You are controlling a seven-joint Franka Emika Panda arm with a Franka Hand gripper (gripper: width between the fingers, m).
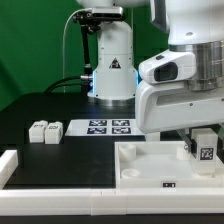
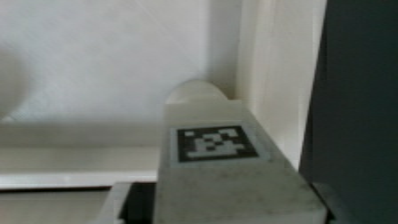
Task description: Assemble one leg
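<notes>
On the exterior view's left, white bar (image 1: 8, 162): it lies low by the front edge of the black table (image 1: 40, 105).
Two small white blocks (image 1: 45, 130): they sit side by side on the table, well apart from the claw.
Marker board (image 1: 110, 126): it lies flat, just in front of the robot base (image 1: 112, 70).
White panel (image 1: 145, 165): it is big and flat, and lies near the front, from the middle toward the right.
Claw (image 1: 205, 143): on the exterior view's right, it is clenched on the leg (image 1: 205, 150).
Where the leg is: it stands upright in the claw, above the panel's right part, with its tag facing out.
Wrist view: the leg (image 2: 210, 145) points its round tip at an inner corner of the panel (image 2: 107, 80). I cannot tell if they touch.
How it will handle: I think it is small, light and hard. Its smooth sides may slip or twist.
Where to hold: its flat sides, leaving the tip free.
</notes>
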